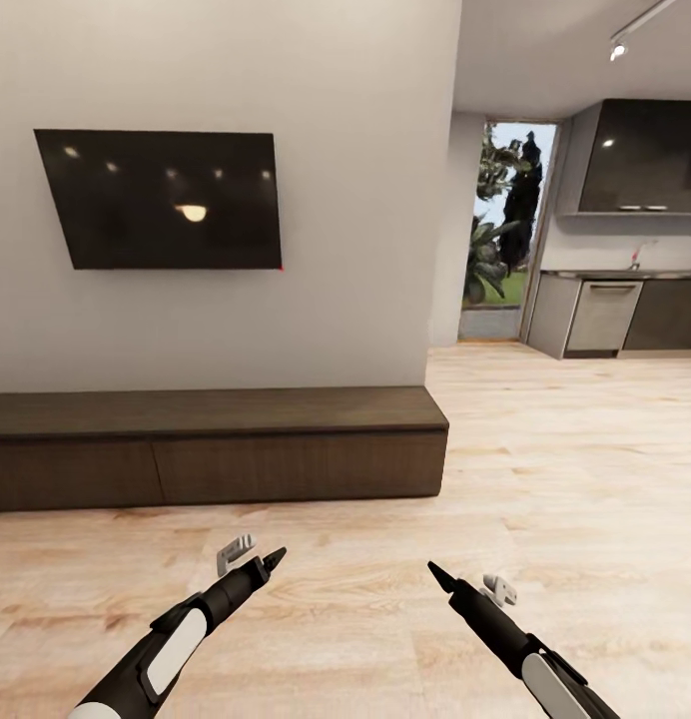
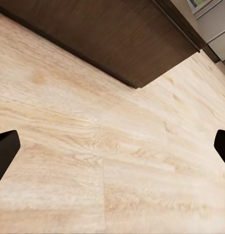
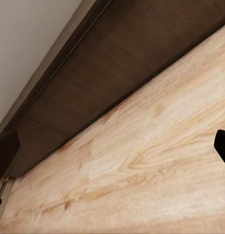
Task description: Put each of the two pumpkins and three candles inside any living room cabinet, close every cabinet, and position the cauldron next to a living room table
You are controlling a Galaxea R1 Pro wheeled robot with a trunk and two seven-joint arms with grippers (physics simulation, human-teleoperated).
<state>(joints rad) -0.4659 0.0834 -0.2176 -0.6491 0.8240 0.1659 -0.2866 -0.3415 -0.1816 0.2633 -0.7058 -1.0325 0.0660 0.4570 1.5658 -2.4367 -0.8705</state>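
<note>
Head view: the long low dark brown cabinet [image 1: 216,449] stands against the grey wall, directly below the wall-mounted black TV screen [image 1: 161,198]. Its flat handleless drawer fronts sit flush with one another, so every front in view is shut and nothing of the interior or its contents can be seen; its top surface is bare. The cabinet's right end stops at the wall's corner, beyond which pale wood floor [image 1: 545,469] runs back to a kitchen area with grey base units [image 1: 600,318], a dark wall cupboard [image 1: 650,158] and a glazed door with plants behind it [image 1: 505,225].

Both arms reach forward low over the floor, well apart from the cabinet. The left gripper [image 1: 254,559] and the right gripper [image 1: 475,584] each hold nothing.

Left wrist view: the two dark fingertips [image 2: 5,151] lie at opposite edges of the picture, so the jaws stand wide apart, with bare floorboards between them and the cabinet's end corner [image 2: 127,44] ahead.

Right wrist view: the fingertips [image 3: 5,151] are likewise spread wide and empty, with floor between them and the closed cabinet front [image 3: 117,73] beyond, under the grey wall.
</note>
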